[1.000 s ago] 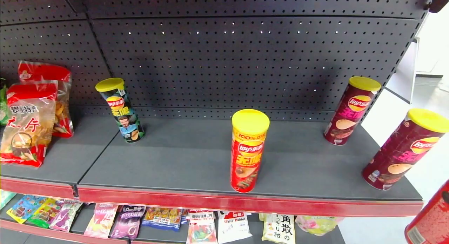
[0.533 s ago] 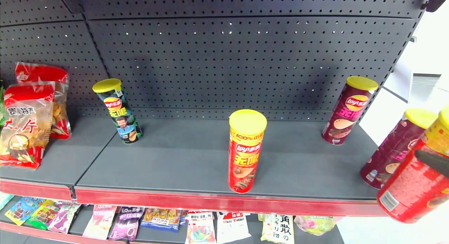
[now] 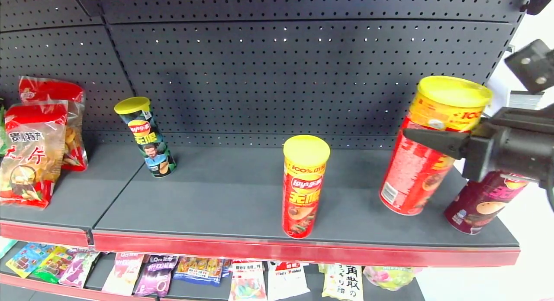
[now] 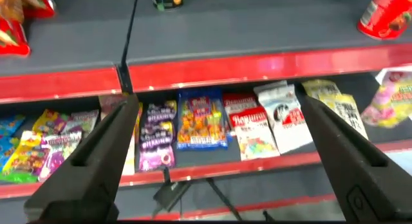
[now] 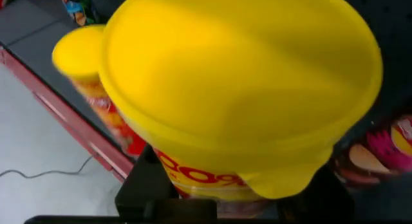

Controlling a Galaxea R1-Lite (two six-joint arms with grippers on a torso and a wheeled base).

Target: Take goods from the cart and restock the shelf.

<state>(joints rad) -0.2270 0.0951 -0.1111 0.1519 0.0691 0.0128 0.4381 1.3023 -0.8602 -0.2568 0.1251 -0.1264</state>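
My right gripper (image 3: 434, 138) is shut on a red chip can with a yellow lid (image 3: 426, 149), gripped high on its body. The can is tilted, with its base over the right part of the dark shelf (image 3: 225, 192). Its lid (image 5: 238, 76) is close in the right wrist view. A second red can (image 3: 305, 186) stands upright mid-shelf near the red front edge. A green-black can (image 3: 145, 136) stands at the back left. A maroon can (image 3: 482, 201) leans at the right end, partly hidden by the gripper. My left gripper (image 4: 212, 153) hangs open before the lower shelf.
Red snack bags (image 3: 32, 149) stand on the neighbouring shelf board at the left. Several small snack packets (image 4: 199, 118) line the lower shelf. A perforated back panel (image 3: 268, 76) closes the shelf behind. There is bare shelf between the green-black can and the middle red can.
The right gripper has carried the red can up and to the left, from the lower right corner to over the shelf's right part. It now covers the rear maroon can.
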